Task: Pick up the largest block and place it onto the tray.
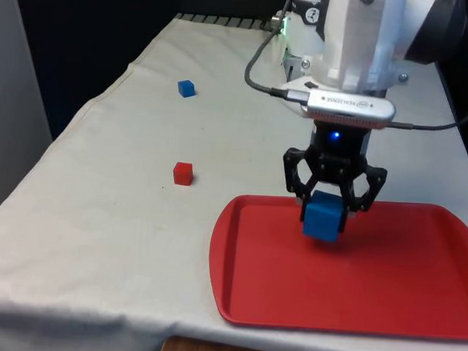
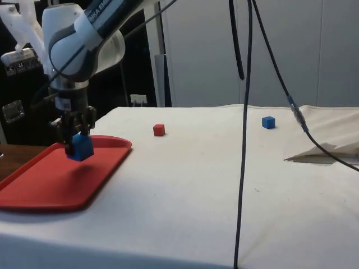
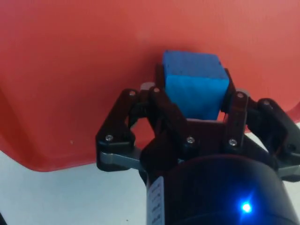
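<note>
Fingers (image 1: 331, 201) clamping large blue block (image 1: 323, 216), arm vertical, over red tray (image 1: 399, 299)

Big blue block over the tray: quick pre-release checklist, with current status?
1. Grip: gripper shut on the large blue block: ok.
2. Right block: clearly bigger than the small red block and small blue block: ok.
3. Position: block above the red tray, inside its rim: ok.
4. Block touching tray floor: cannot tell; the side view suggests a gap.
5. Block level: slightly tilted in the front view: not ok.
</note>
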Controlling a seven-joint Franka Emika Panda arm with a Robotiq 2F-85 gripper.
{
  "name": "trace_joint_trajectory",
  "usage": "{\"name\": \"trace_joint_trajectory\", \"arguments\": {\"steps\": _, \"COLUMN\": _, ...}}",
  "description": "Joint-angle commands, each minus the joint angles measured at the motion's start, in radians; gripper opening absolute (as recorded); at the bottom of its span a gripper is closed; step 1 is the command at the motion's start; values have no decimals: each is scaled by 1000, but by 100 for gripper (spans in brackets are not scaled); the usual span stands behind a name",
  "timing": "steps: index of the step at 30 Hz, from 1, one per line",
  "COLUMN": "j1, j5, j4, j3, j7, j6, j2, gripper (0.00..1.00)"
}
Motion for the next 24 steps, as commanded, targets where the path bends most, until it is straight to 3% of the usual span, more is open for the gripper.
{"name": "trace_joint_trajectory", "arguments": {"steps": 1, "j1": -1, "j5": 4, "j4": 13, "j3": 7, "j7": 2, "j6": -3, "j2": 15, "gripper": 0}}
{"name": "trace_joint_trajectory", "arguments": {"steps": 10, "j1": 22, "j5": -5, "j4": 61, "j3": -3, "j7": 24, "j6": -5, "j2": 61, "gripper": 0}}
{"name": "trace_joint_trajectory", "arguments": {"steps": 20, "j1": 26, "j5": -4, "j4": 71, "j3": -7, "j7": 21, "j6": -7, "j2": 68, "gripper": 0}}
{"name": "trace_joint_trajectory", "arguments": {"steps": 21, "j1": 26, "j5": -3, "j4": 71, "j3": -7, "j7": 21, "j6": -7, "j2": 68, "gripper": 2}}
{"name": "trace_joint_trajectory", "arguments": {"steps": 22, "j1": 26, "j5": -3, "j4": 71, "j3": -6, "j7": 20, "j6": -6, "j2": 69, "gripper": 20}}
{"name": "trace_joint_trajectory", "arguments": {"steps": 24, "j1": 26, "j5": -2, "j4": 71, "j3": -6, "j7": 20, "j6": -5, "j2": 69, "gripper": 40}}
